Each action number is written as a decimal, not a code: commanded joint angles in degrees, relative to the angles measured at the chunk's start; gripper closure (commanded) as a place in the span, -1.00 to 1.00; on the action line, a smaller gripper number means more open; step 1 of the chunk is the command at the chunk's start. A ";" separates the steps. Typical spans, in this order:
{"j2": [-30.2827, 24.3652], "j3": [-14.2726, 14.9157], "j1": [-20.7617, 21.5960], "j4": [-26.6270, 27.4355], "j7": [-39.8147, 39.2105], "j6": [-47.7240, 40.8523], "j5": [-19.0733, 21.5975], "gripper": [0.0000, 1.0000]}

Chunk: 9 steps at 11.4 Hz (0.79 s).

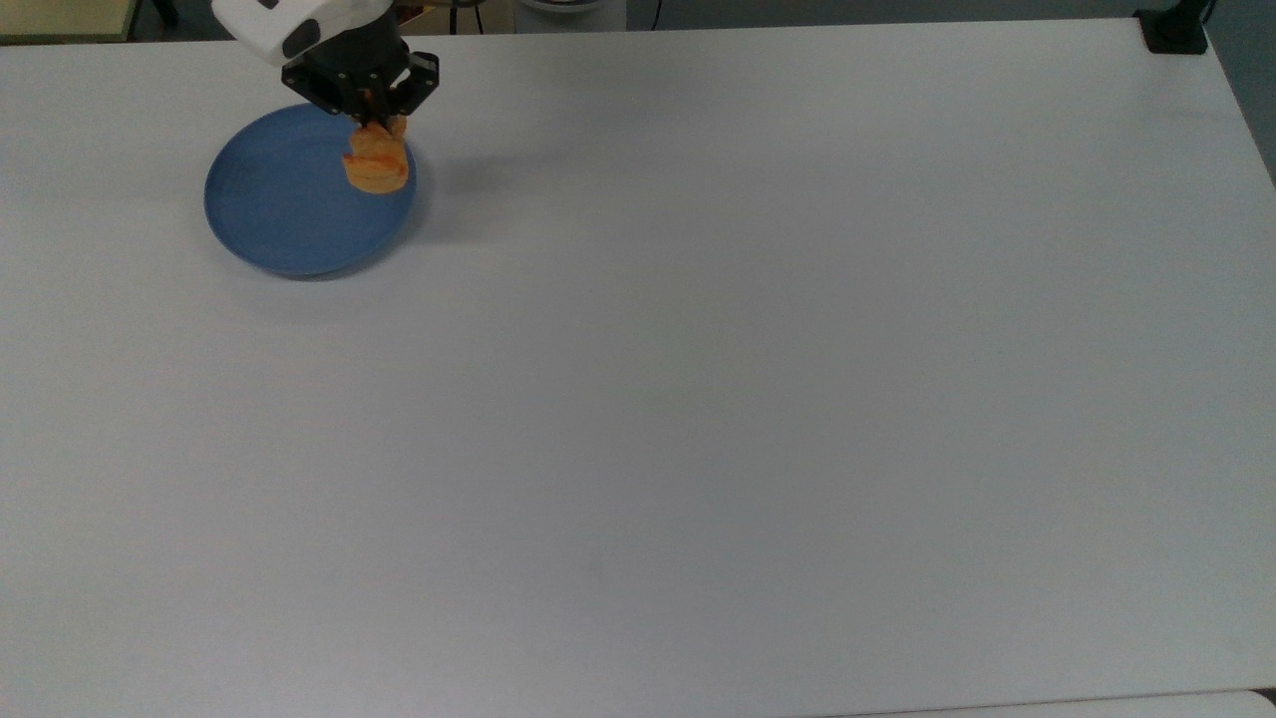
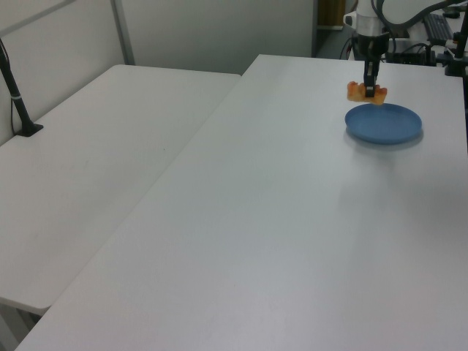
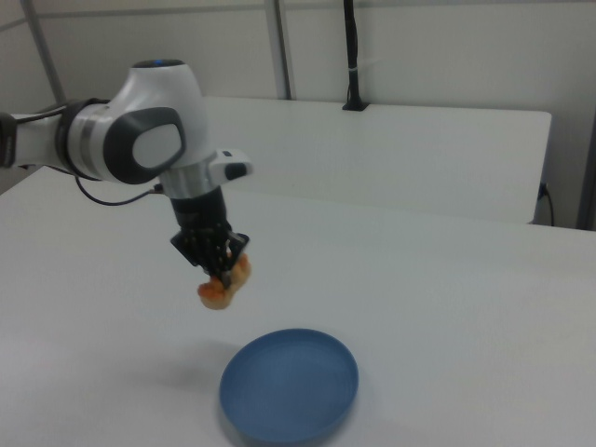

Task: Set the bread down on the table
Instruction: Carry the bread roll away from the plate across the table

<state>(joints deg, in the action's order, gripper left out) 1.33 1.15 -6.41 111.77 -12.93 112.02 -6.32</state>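
The golden-orange bread (image 1: 376, 164) (image 2: 365, 92) (image 3: 224, 281) hangs in the air, held from above by my gripper (image 1: 374, 122) (image 2: 368, 87) (image 3: 221, 271), which is shut on it. In the top view it sits over the right rim of the blue plate (image 1: 289, 204). In the left view it hovers above the plate's (image 2: 384, 123) left edge. In the right view it floats well above and left of the plate (image 3: 291, 384). The white table (image 1: 698, 399) (image 2: 292, 219) (image 3: 447, 279) spreads wide around the plate.
A second white table (image 2: 95, 161) (image 3: 410, 149) adjoins this one. A black post (image 2: 18, 99) (image 3: 353, 56) stands clamped on it. A black mount (image 1: 1176, 30) sits at the top view's far right corner. Cables and equipment lie behind the arm's base.
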 commanded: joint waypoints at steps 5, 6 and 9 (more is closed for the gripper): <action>-1.41 -16.86 0.26 3.18 16.43 -0.75 0.87 0.79; -1.59 -18.36 0.35 4.15 17.31 -0.58 0.87 0.79; -5.88 -20.66 2.70 10.37 17.85 0.21 2.88 0.79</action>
<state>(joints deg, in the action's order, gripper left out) 0.88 -18.75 -5.82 115.91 4.05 112.02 -5.96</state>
